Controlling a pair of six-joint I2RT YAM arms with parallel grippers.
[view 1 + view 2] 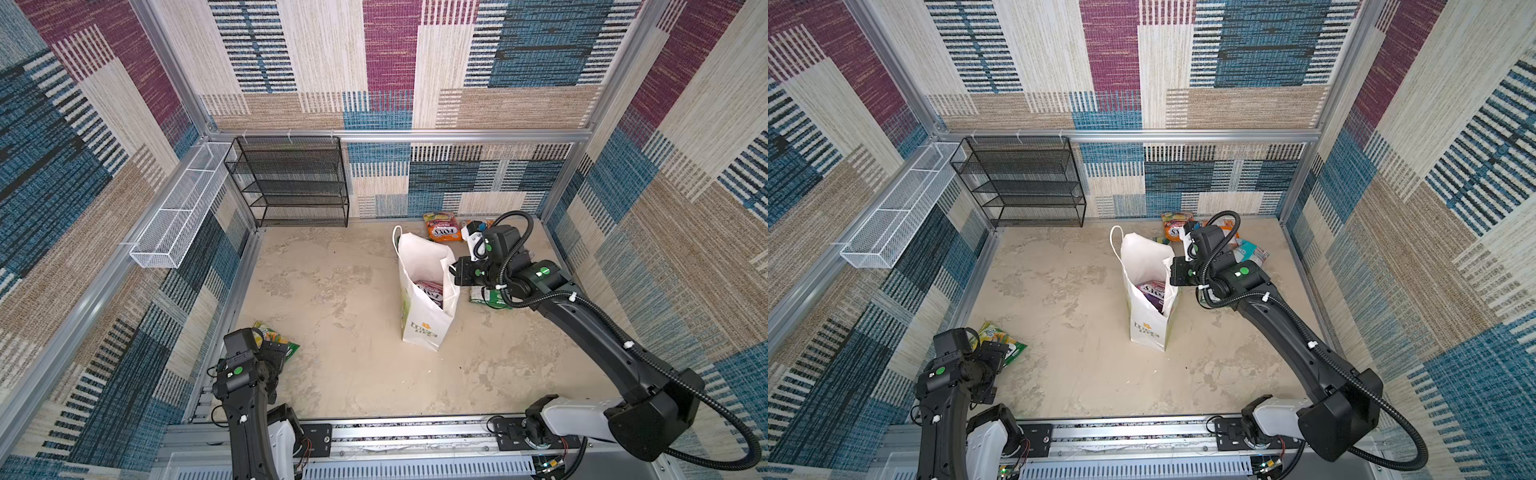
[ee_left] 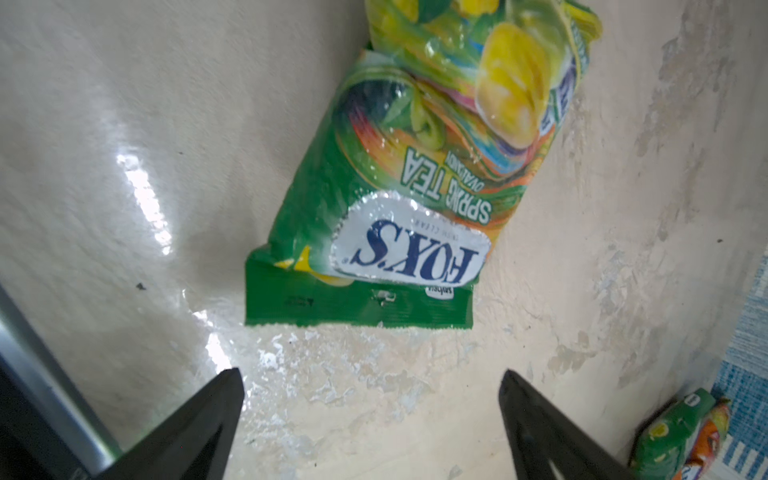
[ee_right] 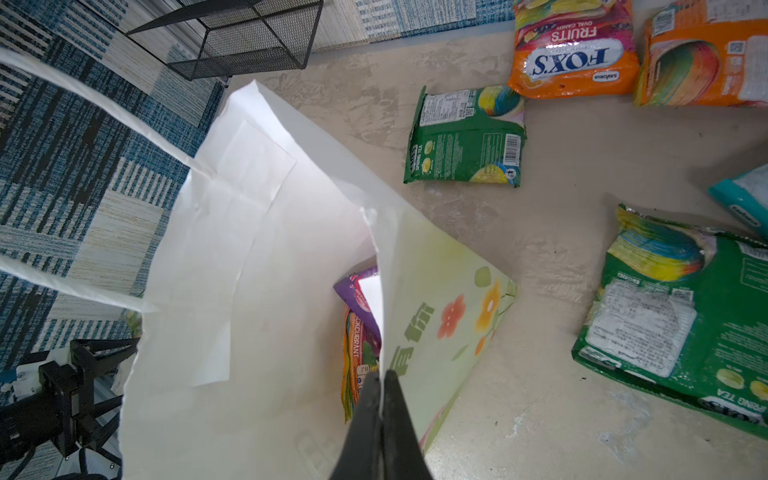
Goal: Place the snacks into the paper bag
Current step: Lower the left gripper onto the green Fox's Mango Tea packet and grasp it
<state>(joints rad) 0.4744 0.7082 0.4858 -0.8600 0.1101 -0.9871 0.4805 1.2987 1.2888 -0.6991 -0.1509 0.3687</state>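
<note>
Three patchwork carpet walls (image 1: 316,62) enclose a mottled beige desk (image 1: 332,291). The left jaws stand wide apart and empty, near a green packet (image 2: 374,232) but not touching it. The right jaws are pinched together on the rim of the upright paper bag (image 1: 419,328). A purple packet (image 3: 357,291) lies inside, with other snacks (image 3: 573,54) on the desk beside it.

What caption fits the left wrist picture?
Open left hand hovers near a green candy packet lying flat on the table.
</note>
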